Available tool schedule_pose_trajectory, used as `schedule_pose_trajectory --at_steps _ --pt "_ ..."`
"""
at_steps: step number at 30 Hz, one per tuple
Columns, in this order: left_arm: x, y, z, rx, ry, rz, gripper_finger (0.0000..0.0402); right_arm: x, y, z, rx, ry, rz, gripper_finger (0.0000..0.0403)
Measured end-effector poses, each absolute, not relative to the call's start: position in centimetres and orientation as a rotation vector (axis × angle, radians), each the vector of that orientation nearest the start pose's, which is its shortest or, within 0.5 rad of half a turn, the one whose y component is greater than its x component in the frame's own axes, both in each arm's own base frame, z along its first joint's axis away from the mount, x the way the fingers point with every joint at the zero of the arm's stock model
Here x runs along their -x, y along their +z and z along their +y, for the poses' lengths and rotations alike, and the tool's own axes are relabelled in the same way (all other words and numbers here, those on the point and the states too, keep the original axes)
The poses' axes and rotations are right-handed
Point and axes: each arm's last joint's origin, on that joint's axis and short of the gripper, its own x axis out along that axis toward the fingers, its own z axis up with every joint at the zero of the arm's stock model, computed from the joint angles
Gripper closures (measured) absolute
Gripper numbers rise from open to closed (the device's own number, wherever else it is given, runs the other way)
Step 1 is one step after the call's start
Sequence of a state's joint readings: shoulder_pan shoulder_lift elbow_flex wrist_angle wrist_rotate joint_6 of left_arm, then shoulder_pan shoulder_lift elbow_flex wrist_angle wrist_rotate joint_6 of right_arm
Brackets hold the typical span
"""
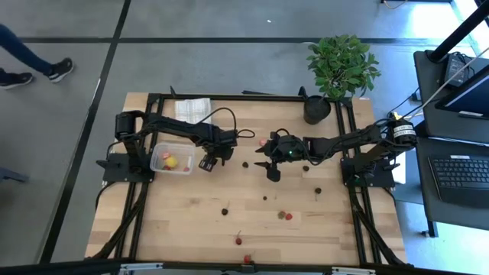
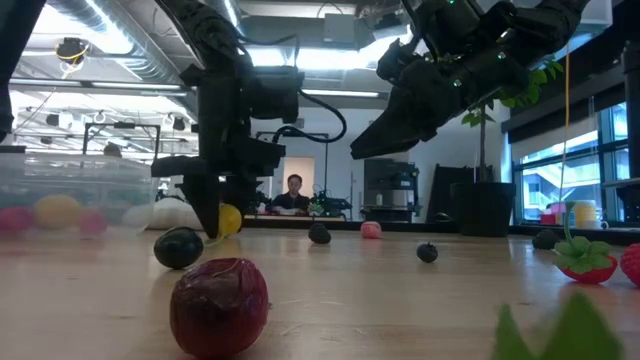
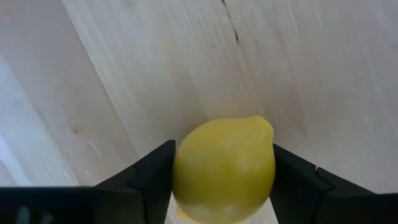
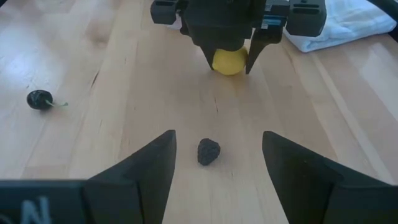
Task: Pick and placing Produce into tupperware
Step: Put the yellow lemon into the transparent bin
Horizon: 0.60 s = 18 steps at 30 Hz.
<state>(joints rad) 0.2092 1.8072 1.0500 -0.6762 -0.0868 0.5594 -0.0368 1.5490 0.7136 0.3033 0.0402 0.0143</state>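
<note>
The lemon (image 3: 224, 168) filled our left wrist view, resting on the tabletop (image 3: 155, 68) between the fingers of the left pincer (image 1: 208, 163), which flanked it closely without clearly clamping it. We judged a firm, centred squeeze was needed before lifting it to the container (image 1: 171, 160) just beside. It looked smooth, bright yellow and oval; our right pincer (image 4: 217, 163) hovered open over a dark berry (image 4: 209, 151).

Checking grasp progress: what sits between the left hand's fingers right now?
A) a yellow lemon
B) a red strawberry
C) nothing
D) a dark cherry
A: the left wrist view shows the yellow lemon between the left hand's two dark fingers, low over the wooden table.
</note>
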Motion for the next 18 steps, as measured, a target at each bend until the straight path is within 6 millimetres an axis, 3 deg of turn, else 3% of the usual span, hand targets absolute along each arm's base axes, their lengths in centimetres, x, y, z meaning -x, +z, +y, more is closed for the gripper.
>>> schedule_pose_trajectory --at_steps 6,13,18 --pt "-30.7 13.9 6.7 -0.346 -0.140 1.460 0.0181 -30.6 17.7 -1.2 -0.013 -0.079 0.532 0.0163" --pt "-31.1 14.6 6.8 -0.289 -0.094 1.488 0.0197 -30.6 17.7 -1.3 -0.013 -0.079 0.532 0.0163" --pt "-32.0 16.8 6.5 -0.297 -0.094 1.467 0.0197 -30.6 17.7 -1.2 -0.013 -0.079 0.532 0.0163"
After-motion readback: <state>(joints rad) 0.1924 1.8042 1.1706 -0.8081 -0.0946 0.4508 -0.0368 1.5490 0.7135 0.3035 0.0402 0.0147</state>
